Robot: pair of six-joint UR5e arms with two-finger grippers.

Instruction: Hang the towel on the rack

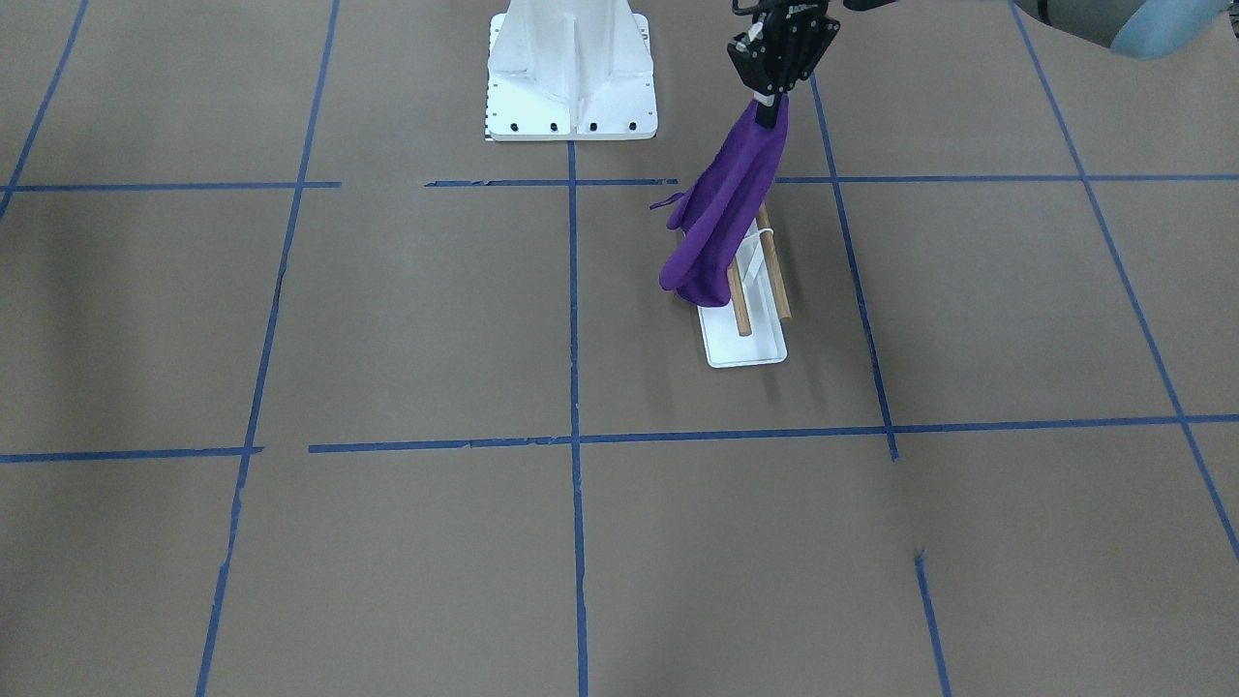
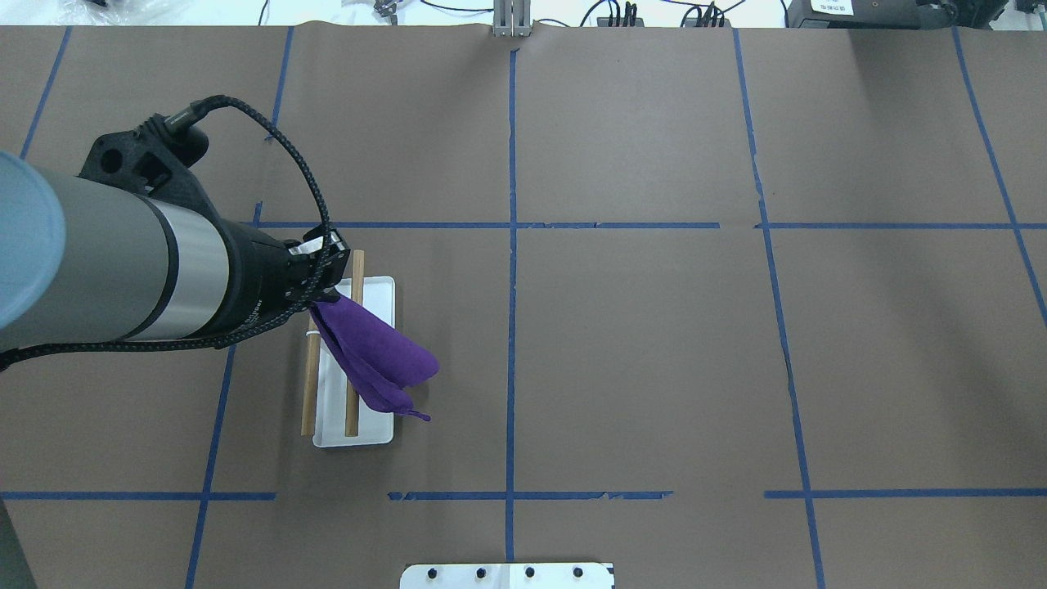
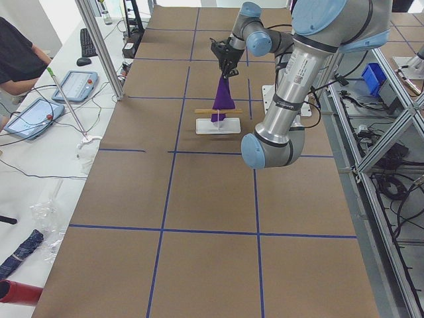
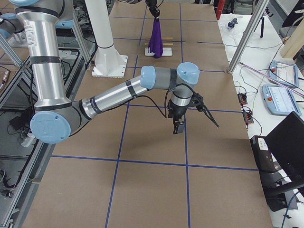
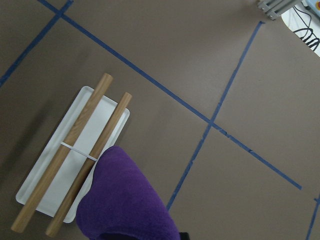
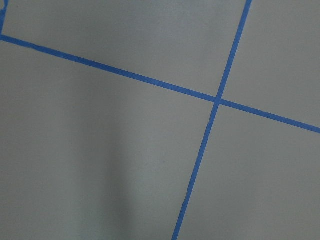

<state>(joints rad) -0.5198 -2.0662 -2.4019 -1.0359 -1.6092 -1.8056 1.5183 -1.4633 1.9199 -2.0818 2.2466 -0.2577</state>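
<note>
My left gripper (image 1: 771,114) is clamped on the purple towel (image 1: 721,227), which hangs over the rack (image 1: 745,347) and trails toward four o'clock from overhead. Next, I judge: lower and drape it across both rods (image 1: 740,312). I can't tell how the jaws of my right gripper (image 4: 179,127) stand.

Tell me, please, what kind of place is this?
Probably a robotics lab: the left gripper holds a towel over a table gridded with blue tape, with operator tablets beside it.
</note>
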